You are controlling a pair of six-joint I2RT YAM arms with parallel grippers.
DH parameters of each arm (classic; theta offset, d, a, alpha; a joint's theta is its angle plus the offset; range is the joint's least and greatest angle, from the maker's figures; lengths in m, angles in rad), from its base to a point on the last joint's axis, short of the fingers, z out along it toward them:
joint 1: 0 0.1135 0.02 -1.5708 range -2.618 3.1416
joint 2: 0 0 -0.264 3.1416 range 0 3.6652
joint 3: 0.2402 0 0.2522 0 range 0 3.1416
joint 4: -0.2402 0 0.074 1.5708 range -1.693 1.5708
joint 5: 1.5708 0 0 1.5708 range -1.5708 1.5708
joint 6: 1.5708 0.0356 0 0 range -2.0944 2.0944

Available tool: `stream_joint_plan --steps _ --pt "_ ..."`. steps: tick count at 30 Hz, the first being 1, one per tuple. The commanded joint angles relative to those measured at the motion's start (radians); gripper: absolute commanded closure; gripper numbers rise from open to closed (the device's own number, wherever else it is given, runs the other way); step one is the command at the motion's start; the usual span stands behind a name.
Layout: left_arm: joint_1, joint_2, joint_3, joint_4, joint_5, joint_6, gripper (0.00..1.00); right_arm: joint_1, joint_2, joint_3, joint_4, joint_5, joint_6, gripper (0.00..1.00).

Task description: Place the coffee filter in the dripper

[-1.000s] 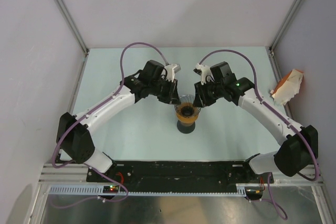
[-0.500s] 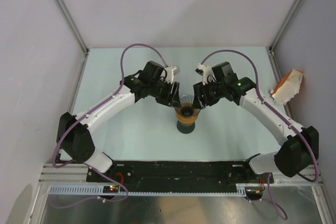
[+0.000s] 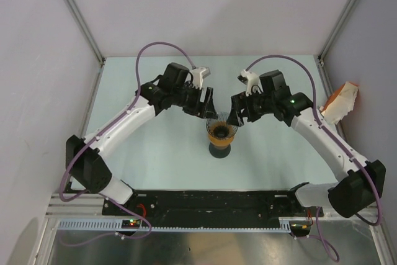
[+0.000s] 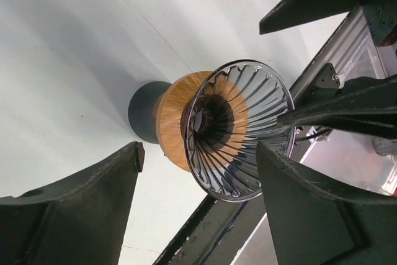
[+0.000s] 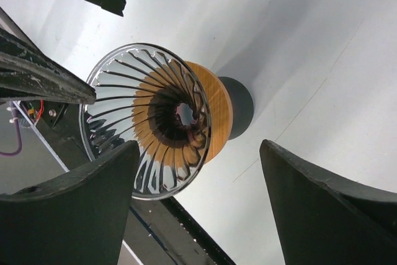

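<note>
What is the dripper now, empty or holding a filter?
Empty. Both wrist views show the dripper with bare ribs and the orange ring behind its clear wall; no white paper.

Two robot arms: left arm (image 3: 121,122) and right arm (image 3: 322,138). Four fingers (image 4: 74,215), two per arm. Two purple cables (image 3: 160,44), one per arm. One dripper (image 4: 260,110). One orange ring (image 4: 173,122). One dark base (image 4: 144,113). One white-and-orange packet (image 3: 340,102). One surface (image 3: 155,153).
</note>
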Motion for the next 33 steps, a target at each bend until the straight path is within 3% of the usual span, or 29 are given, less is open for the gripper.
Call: stream_joint_plan --steps 1,5,11,14,17,21,26,33 --pt "0.028 -0.086 0.058 0.006 0.044 0.045 0.17 -0.045 -0.085 0.067 0.045 -0.043 0.004 0.13" --pt "0.058 -0.168 0.044 0.006 0.053 0.080 0.03 -0.098 -0.137 0.104 0.013 -0.043 -0.015 0.06" --pt "0.115 -0.311 -0.041 0.006 0.074 0.151 0.00 -0.179 -0.222 0.119 -0.062 0.028 -0.050 0.01" --pt "0.146 -0.368 -0.090 0.007 0.098 0.169 0.00 -0.220 -0.252 0.117 -0.104 0.141 -0.065 0.01" --pt "0.165 -0.401 -0.136 0.007 0.117 0.182 0.00 -0.270 -0.270 0.109 -0.144 0.252 -0.082 0.03" --pt "0.174 -0.418 -0.170 0.006 0.119 0.186 0.00 -0.425 -0.306 0.039 -0.158 0.345 -0.065 0.09" --pt "0.182 -0.405 -0.158 0.007 0.116 0.165 0.00 -0.649 -0.371 -0.095 -0.078 0.350 -0.044 0.16" --pt "0.182 -0.368 -0.159 0.007 0.124 0.153 0.00 -0.908 -0.325 -0.225 0.051 0.299 -0.094 0.27"
